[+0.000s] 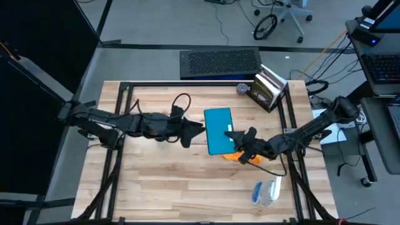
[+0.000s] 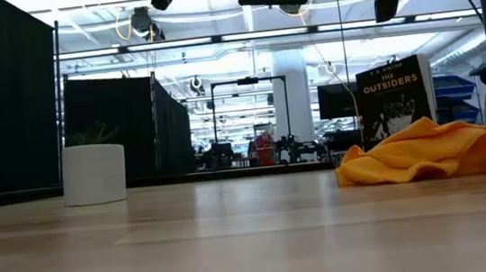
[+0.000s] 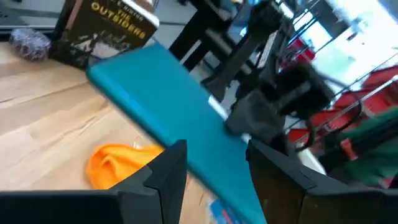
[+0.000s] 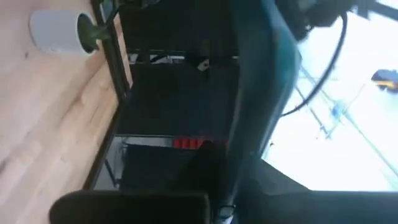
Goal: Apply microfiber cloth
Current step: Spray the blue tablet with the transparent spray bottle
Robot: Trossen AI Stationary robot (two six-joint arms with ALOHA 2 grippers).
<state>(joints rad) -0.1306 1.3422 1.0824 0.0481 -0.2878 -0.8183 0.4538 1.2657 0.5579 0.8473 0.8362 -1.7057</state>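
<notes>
A teal tablet is held above the table's middle by my right gripper. My left gripper is open at its left long edge and my right gripper is shut on its right long edge. The orange microfiber cloth lies crumpled on the wood, under and just near of the right gripper. The low view shows the cloth resting on the table with nothing on it. In the left wrist view the cloth lies below the tablet. My left gripper is just short of the tablet's left long edge, its two fingers apart, coming in level from the table's left. The tablet is lifted clear of the table. My right gripper holds the tablet's right long edge, toward its near end, coming in from the table's right. In its wrist view the teal edge runs down to the fingers, where the contact is too dark to tell more.
A paperback book stands at the far right with a small grey ball beside it. A clear spray bottle lies at the near right. A white pot stands on the table. A dark keyboard lies beyond the far edge.
</notes>
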